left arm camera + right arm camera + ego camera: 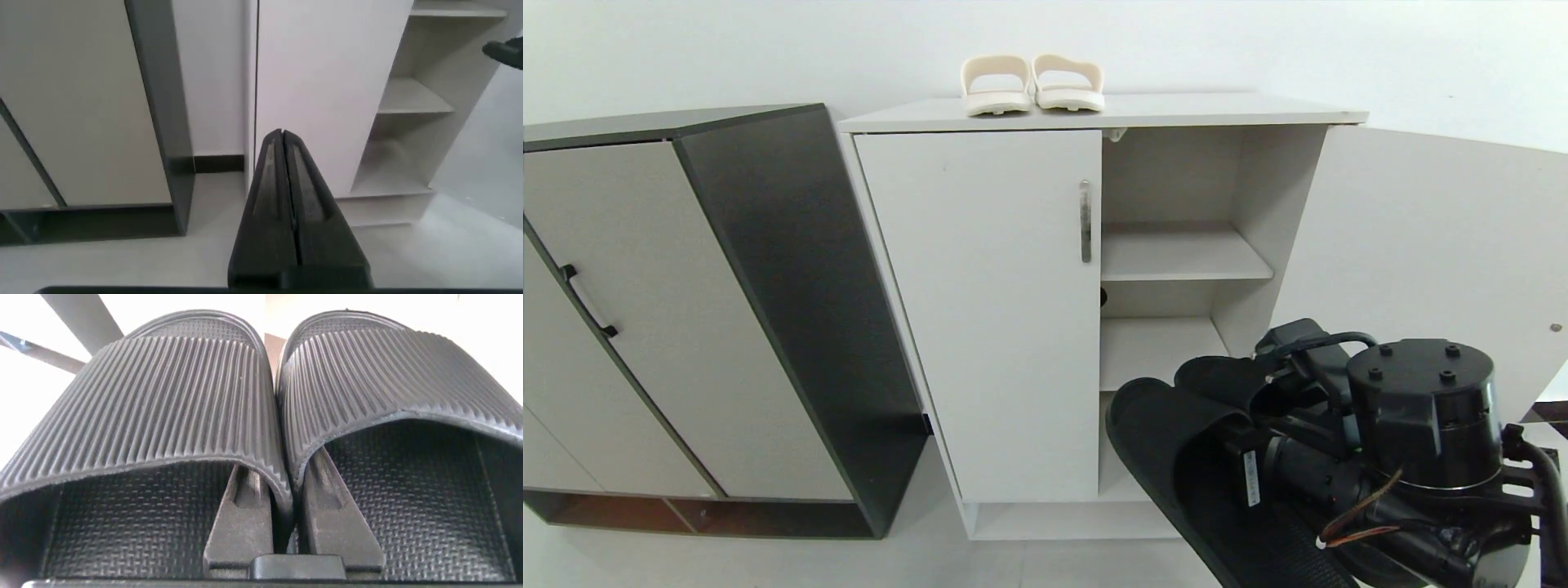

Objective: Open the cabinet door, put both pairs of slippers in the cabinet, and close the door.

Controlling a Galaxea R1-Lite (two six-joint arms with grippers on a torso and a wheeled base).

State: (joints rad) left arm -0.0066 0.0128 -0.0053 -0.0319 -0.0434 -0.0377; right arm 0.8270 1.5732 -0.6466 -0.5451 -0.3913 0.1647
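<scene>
A white cabinet stands before me, its left door closed and its right door swung wide open. A cream pair of slippers sits on its top. The black pair of slippers hangs in front of the open lower compartment. My right gripper is shut on the black slippers, with one finger under each strap, pinching their inner sides together. My left gripper is shut with nothing in it, low down and facing the closed left door.
Two bare shelves show in the open right half. A metal handle sits on the closed door's edge. A dark grey cabinet stands close on the left. Grey floor runs in front.
</scene>
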